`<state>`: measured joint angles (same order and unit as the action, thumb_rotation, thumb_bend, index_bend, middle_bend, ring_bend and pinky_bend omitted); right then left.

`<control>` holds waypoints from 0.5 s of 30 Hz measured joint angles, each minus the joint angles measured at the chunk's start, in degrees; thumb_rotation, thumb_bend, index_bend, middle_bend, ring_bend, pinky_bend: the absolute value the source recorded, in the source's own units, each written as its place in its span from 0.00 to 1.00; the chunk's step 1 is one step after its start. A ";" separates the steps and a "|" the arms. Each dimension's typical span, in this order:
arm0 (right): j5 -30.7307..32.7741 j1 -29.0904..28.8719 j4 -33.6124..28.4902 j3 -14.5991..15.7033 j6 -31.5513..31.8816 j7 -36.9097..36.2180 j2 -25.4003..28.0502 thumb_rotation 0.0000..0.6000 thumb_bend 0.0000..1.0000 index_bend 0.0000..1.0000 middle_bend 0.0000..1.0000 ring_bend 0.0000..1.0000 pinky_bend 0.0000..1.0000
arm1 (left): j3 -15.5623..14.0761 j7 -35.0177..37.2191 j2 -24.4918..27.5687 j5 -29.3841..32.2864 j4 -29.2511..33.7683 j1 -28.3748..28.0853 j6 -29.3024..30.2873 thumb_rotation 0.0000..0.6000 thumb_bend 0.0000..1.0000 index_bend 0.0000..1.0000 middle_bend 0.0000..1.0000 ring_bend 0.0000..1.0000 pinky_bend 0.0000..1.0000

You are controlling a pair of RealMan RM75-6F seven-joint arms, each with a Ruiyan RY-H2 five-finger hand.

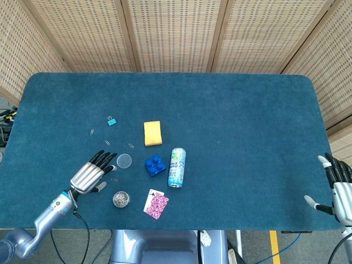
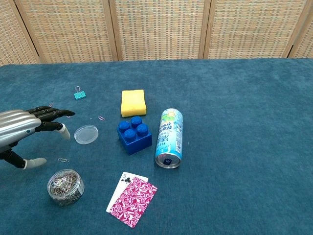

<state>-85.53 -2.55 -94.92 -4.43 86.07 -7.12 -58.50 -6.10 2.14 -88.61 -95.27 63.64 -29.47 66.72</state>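
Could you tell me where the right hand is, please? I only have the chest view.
Observer: The right hand sits just past the table's right edge, near the front corner.
Operator: Is it holding anything?
Observer: No, its fingers are apart and empty.
Operator: My frame cuts off the left arm; where does it run?
Observer: From the left hand it slants back over the front edge, left of the jar of clips.

I see a big blue carpet-covered table (image 1: 231,121). On it lie a yellow sponge block (image 1: 153,133), a blue plastic brick (image 1: 155,165), a tipped drink can (image 1: 176,167), and a clear round lid (image 1: 124,160).
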 measured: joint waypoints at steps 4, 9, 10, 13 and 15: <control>0.02 -0.01 0.01 -0.01 -0.03 -0.10 0.02 1.00 0.00 0.01 0.00 0.00 0.00 | 0.09 -0.73 -0.45 0.16 0.74 0.13 -0.26 1.00 0.24 0.43 0.00 0.00 0.00; 0.08 -0.03 0.15 -0.04 -0.08 -0.37 0.06 1.00 0.00 0.01 0.00 0.00 0.00 | 0.93 -2.31 -1.48 1.49 1.41 0.29 -0.91 1.00 0.28 0.46 0.00 0.00 0.00; 0.09 -0.03 0.19 -0.05 -0.09 -0.44 0.07 1.00 0.00 0.01 0.00 0.00 0.00 | 1.15 -2.69 -1.70 1.88 1.54 0.33 -1.09 1.00 0.29 0.46 0.00 0.00 0.00; 0.13 -0.07 0.23 -0.07 -0.17 -0.61 0.12 1.00 0.00 0.01 0.00 0.00 0.00 | 1.83 -3.42 -2.22 3.04 2.06 0.41 -1.75 1.00 0.31 0.48 0.00 0.00 0.00; 0.11 -0.10 0.25 -0.05 -0.24 -0.67 0.14 1.00 0.00 0.01 0.00 0.00 0.00 | 2.21 -3.88 -2.43 3.74 2.39 0.47 -2.12 1.00 0.32 0.48 0.00 0.00 0.00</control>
<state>-85.43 -2.66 -94.67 -4.48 85.83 -7.78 -58.36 -3.90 -1.74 -91.04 -91.53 66.03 -29.00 64.60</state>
